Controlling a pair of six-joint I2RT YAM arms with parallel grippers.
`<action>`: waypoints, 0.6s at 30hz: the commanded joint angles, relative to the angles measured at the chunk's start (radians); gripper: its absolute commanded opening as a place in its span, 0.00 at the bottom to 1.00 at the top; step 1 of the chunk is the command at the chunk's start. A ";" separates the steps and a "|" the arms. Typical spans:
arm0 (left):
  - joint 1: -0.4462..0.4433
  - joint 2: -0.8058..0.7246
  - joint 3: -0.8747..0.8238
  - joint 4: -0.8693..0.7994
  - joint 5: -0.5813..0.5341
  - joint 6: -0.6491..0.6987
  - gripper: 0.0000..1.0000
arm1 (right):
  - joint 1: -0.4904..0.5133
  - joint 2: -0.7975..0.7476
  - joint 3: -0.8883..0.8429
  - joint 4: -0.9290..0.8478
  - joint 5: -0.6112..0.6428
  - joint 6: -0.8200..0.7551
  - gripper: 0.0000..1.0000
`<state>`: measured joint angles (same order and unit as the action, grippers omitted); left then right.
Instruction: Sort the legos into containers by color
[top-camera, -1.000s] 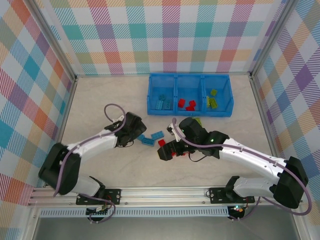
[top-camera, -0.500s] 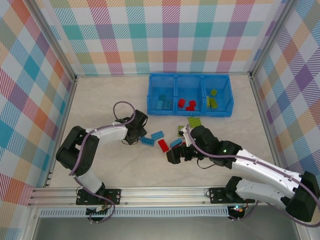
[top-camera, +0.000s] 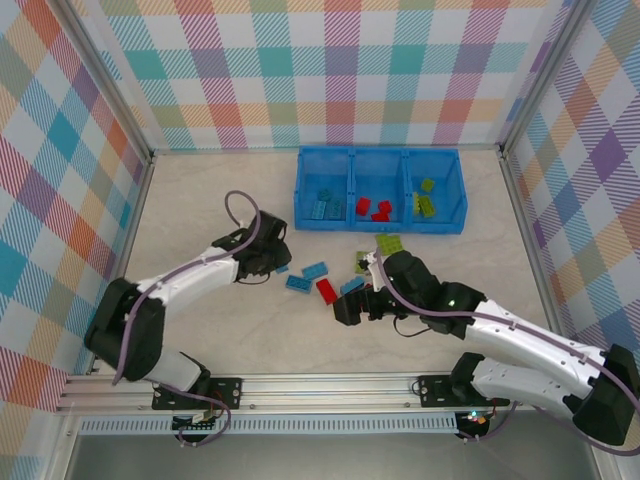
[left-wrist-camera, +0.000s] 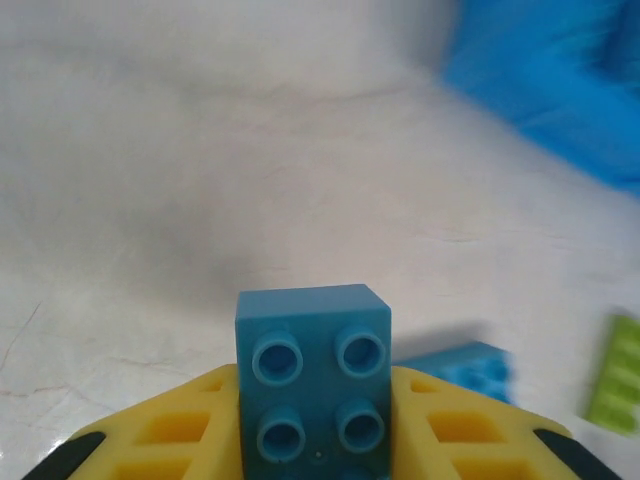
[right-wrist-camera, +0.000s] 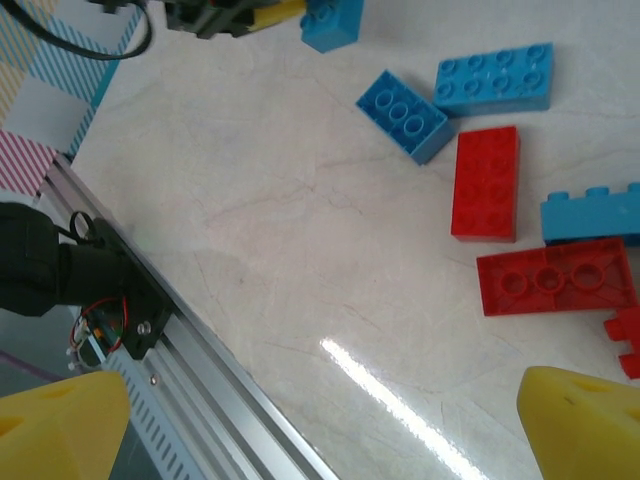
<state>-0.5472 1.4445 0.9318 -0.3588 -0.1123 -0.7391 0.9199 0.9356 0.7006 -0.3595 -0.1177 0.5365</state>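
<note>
Pale marbled worktop (top-camera: 190, 200): left hand (top-camera: 276, 264) clamps a blue brick (left-wrist-camera: 312, 375), 9 o'clock of loose legos (top-camera: 326, 290). Right hand (top-camera: 348, 312) spread open. Blue tray (top-camera: 380, 224) at 12 o'clock.

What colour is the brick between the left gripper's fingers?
Blue brick, clearest in the left wrist view.

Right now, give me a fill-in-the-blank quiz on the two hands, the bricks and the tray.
1. The left hand is shut on a ___ brick.
2. The tray has ___ compartments in a row.
3. Its middle compartment holds ___ bricks.
4. The right hand is ___ and holds nothing.

Missing words: blue; three; red; open.
</note>
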 joint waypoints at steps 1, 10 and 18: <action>-0.006 -0.067 0.091 0.065 0.061 0.210 0.30 | 0.007 -0.067 -0.028 0.057 0.075 0.009 1.00; -0.014 0.235 0.493 0.071 -0.078 0.361 0.30 | 0.006 -0.142 -0.057 0.075 0.167 0.047 1.00; -0.012 0.659 0.950 -0.029 -0.114 0.397 0.30 | 0.007 -0.205 -0.045 -0.032 0.181 0.089 1.00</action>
<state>-0.5556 2.0327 1.7828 -0.3138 -0.1757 -0.3759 0.9207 0.7670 0.6540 -0.3454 0.0437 0.5919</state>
